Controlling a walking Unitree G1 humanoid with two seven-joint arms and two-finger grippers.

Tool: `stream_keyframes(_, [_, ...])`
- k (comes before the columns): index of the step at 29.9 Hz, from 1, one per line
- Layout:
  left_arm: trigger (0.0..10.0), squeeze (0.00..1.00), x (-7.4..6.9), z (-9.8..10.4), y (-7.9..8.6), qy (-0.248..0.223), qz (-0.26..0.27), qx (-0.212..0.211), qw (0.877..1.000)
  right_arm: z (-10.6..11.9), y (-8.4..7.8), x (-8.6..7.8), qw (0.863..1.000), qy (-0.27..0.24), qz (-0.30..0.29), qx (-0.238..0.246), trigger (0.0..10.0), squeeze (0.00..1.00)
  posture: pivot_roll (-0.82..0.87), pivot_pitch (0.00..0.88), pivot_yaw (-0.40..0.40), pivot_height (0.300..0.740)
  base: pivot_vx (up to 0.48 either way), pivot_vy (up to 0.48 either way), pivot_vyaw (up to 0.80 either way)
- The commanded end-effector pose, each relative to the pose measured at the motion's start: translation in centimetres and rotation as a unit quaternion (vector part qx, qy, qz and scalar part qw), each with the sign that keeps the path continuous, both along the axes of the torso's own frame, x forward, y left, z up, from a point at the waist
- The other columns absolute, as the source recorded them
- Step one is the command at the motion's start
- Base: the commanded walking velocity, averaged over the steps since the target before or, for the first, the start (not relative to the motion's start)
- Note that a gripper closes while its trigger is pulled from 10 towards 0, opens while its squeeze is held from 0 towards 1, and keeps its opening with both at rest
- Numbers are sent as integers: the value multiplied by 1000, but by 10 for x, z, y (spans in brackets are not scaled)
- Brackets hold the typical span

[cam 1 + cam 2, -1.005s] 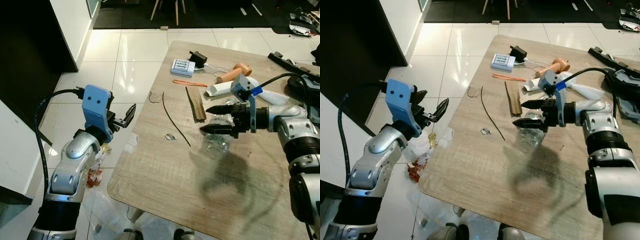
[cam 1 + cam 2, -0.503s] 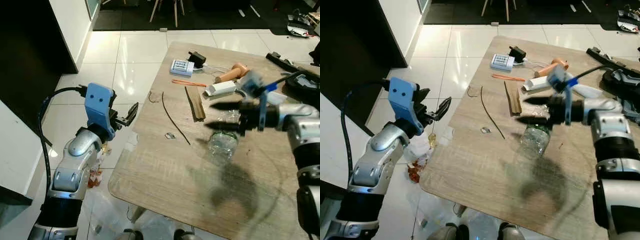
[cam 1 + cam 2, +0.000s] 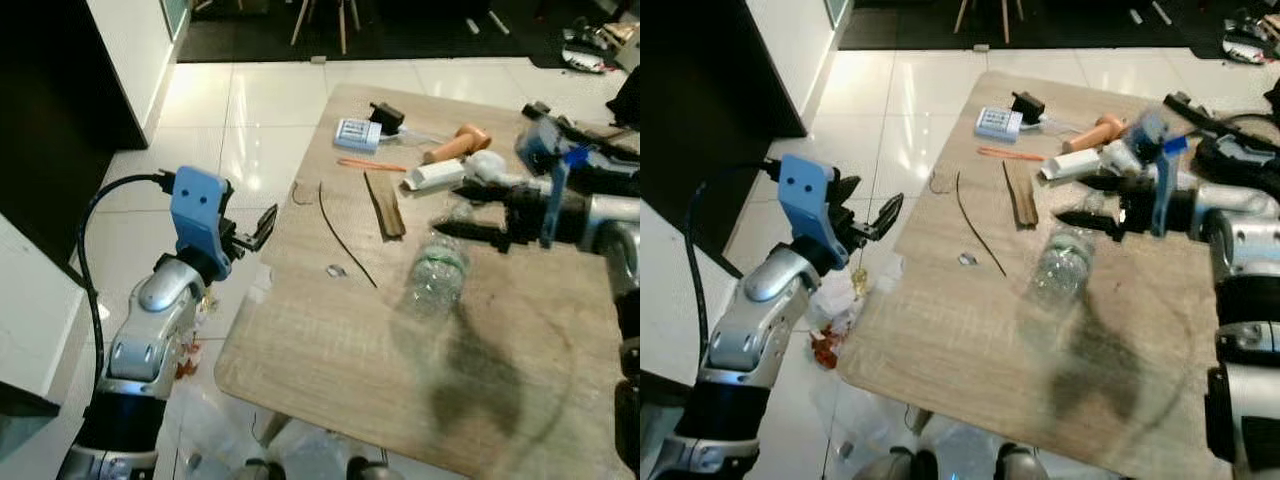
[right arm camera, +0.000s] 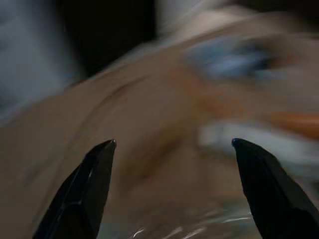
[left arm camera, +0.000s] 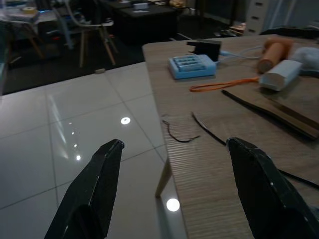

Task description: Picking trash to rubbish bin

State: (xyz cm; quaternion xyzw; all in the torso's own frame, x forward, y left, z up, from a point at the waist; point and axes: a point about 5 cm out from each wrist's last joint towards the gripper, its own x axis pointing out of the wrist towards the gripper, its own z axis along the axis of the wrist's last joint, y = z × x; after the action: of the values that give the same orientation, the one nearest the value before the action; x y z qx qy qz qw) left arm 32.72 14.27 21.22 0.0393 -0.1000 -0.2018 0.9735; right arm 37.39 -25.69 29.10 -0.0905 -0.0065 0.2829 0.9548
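Plastic bottle (image 3: 436, 272) lying on its side on the wooden table (image 3: 330, 340).
Right gripper (image 3: 466, 210) spread wide just above it; left gripper (image 3: 262, 226) open beside the table's edge.

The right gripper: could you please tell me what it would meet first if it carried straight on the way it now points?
Probably nothing soon. The right gripper, jaws open, points toward the robot's left, above the neck end of the clear plastic bottle; further on lie the wooden strips, but its height is unclear.
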Motion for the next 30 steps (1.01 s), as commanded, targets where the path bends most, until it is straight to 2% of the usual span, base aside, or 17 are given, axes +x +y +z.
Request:
stream_keyframes(1, [10000, 27, -1, -6, -2, 9, -4, -4, 1000, 1, -12, 5, 995, -7, -95, 38, 10000, 16, -30, 184, 49, 740, 0, 0, 0])
stream_keyframes(2, [10000, 27, -1, -6, -3, 9, -6, -3, 1000, 3, -14, 9, 987, -18, -143, 72, 10000, 16, -30, 184, 49, 740, 0, 0, 0])
stream_keyframes(3, [10000, 27, 0, -6, -4, 9, -8, -3, 1000, 4, -15, 10, 982, -18, -160, 95, 10000, 20, -26, 184, 50, 740, 0, 0, 0])
stream_keyframes(5, [10000, 27, 0, -6, -4, 8, -9, -2, 1000, 4, -14, 11, 979, -21, -168, 117, 10000, 0, -25, 184, 50, 740, 0, 0, 0])
stream_keyframes(6, [10000, 27, 1, -5, -4, 7, -9, -1, 1000, 0, -10, 13, 973, -8, -169, 154, 10000, 0, -23, 182, 53, 740, 0, 0, 0])
stream_keyframes(7, [10000, 27, 1, -5, -4, 7, -9, -1, 1000, 0, -10, 13, 973, -8, -169, 154, 10000, 0, -23, 182, 53, 740, 0, 0, 0])
stream_keyframes(8, [10000, 27, 1, -4, -4, 6, -9, 0, 1000, -6, -6, 15, 970, 7, -168, 177, 10000, 0, -23, 182, 53, 740, 0, 0, 0])
stream_keyframes(9, [10000, 27, 1, -4, -4, 6, -9, 0, 1000, -6, -6, 15, 970, 7, -168, 177, 10000, 0, -23, 182, 53, 740, 0, 0, 0])
stream_keyframes(10, [10000, 27, 2, -4, -3, 6, -9, 2, 1000, -15, 3, 16, 972, 25, -146, 181, 10000, 0, -22, 183, 57, 740, 0, 0, 0])
stream_keyframes(12, [10000, 27, 3, -3, -3, 5, -9, 3, 1000, -33, 20, 15, 983, 59, -86, 152, 10000, 0, -20, 183, 57, 740, 0, 0, 0])
stream_keyframes(18, [10000, 27, 3, -3, -2, 4, -9, 3, 1000, -44, 29, 15, 982, 97, -66, 147, 10000, 0, -17, 183, 52, 740, 0, 0, 0])
stream_keyframes(20, [10000, 31, 2, -3, -1, 4, -9, 4, 1000, -45, 32, 18, 970, 113, -114, 184, 10000, 0, -19, 186, 47, 740, 0, 0, 0])
stream_keyframes(21, [10000, 27, 2, -3, -1, 5, -9, 4, 1000, -42, 30, 21, 957, 106, -156, 220, 10000, 0, -19, 187, 48, 740, 0, 0, 0])
stream_keyframes(22, [10000, 27, 2, -3, -1, 5, -9, 4, 1000, -42, 30, 21, 957, 106, -156, 220, 10000, 0, -19, 187, 48, 740, 0, 0, 0])
stream_keyframes(24, [10000, 31, 2, -4, 0, 5, -11, 5, 1000, -38, 28, 23, 936, 88, -211, 267, 10000, 0, -19, 187, 48, 740, 0, 0, 0])
stream_keyframes(28, [10000, 31, 1, -3, -1, 5, -13, 5, 1000, -38, 31, 20, 929, 84, -218, 287, 10000, 12, -12, 184, 49, 740, 0, 0, 0])
stream_keyframes(30, [10000, 31, 1, -3, -1, 4, -16, 6, 1000, -50, 36, 14, 923, 95, -236, 289, 10000, 16, -11, 180, 50, 740, 0, 0, 0])
